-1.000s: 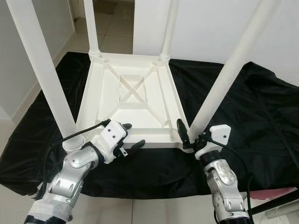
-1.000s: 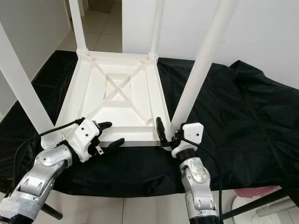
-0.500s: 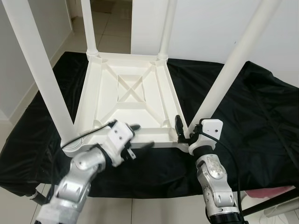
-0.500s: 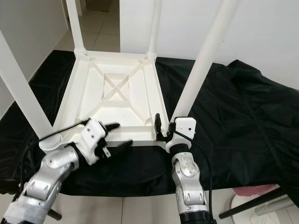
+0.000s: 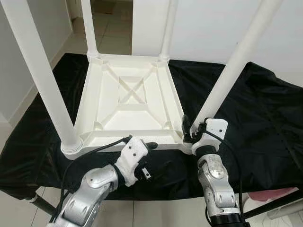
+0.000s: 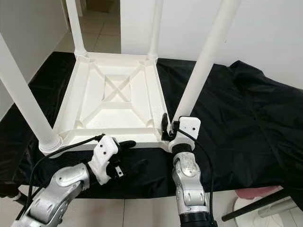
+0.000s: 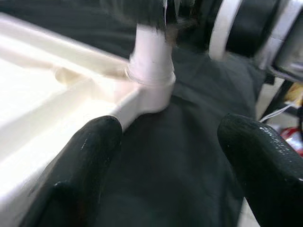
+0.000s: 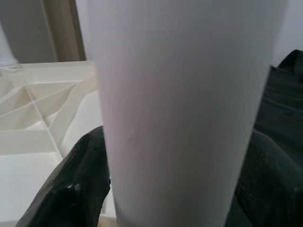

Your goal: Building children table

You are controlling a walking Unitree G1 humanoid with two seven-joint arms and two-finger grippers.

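While clasping leg [image 5: 226,80], right gripper [image 5: 188,134].

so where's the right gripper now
At the upturned table's near right corner, the right gripper is closed around the base of the near right leg.

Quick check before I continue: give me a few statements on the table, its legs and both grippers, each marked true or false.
1. The white table lies upside down on the black cloth. True.
2. The right gripper hangs free of the near right leg. False: its fingers straddle that leg's base.
3. The left gripper is open near the table's front edge. True.
4. Two legs are fitted. False: four stand in the corners.
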